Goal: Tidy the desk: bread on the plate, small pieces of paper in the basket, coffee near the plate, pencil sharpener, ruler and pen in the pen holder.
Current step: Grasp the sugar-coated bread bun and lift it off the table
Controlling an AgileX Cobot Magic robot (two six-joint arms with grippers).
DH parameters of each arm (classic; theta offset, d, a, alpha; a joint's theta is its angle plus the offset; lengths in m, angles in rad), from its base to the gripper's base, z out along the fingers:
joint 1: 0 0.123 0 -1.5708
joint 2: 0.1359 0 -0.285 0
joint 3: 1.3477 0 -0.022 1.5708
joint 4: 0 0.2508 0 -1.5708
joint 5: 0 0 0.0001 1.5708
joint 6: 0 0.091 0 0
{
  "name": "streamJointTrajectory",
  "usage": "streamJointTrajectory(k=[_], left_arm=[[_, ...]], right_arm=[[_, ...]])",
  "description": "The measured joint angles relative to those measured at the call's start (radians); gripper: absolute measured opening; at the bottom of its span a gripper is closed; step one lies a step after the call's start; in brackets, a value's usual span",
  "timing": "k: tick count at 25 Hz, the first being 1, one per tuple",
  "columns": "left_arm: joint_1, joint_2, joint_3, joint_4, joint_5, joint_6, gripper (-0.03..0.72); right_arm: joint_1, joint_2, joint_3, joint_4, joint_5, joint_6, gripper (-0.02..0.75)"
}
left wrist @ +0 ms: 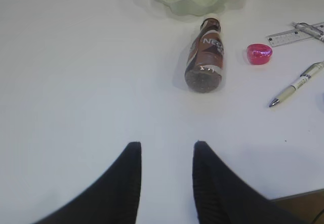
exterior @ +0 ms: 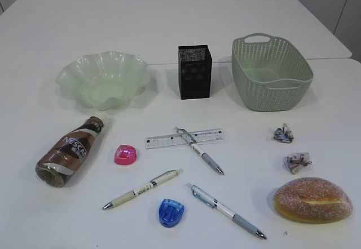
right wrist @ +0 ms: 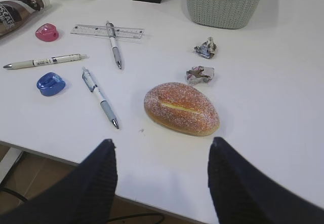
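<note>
A sugared bread roll [exterior: 313, 200] lies front right; it also shows in the right wrist view [right wrist: 181, 108]. Two paper balls [exterior: 284, 133] [exterior: 297, 161] lie behind it, near the green basket [exterior: 272, 80]. A coffee bottle [exterior: 70, 151] lies on its side left, below the wavy green plate [exterior: 104, 80]. A pink sharpener [exterior: 125, 155], a blue sharpener [exterior: 171, 212], a clear ruler [exterior: 184, 138] and three pens [exterior: 198, 150] [exterior: 143, 189] [exterior: 225, 210] lie mid-table. The black pen holder [exterior: 195, 72] stands at the back. My left gripper [left wrist: 164, 150] is open and empty, short of the bottle [left wrist: 205, 57]. My right gripper [right wrist: 161, 145] is open and empty, short of the bread.
The table's front edge [right wrist: 61, 155] runs under my right gripper, with floor and cables below. A second white table [exterior: 169, 18] adjoins at the back. Neither gripper shows in the exterior view.
</note>
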Motion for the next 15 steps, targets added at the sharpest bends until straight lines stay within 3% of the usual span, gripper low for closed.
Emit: streamJointTrajectory(k=[15], left_arm=[[0.0, 0.0, 0.0, 0.0, 0.0, 0.0, 0.238]], right_arm=[[0.0, 0.0, 0.0, 0.0, 0.0, 0.0, 0.458]])
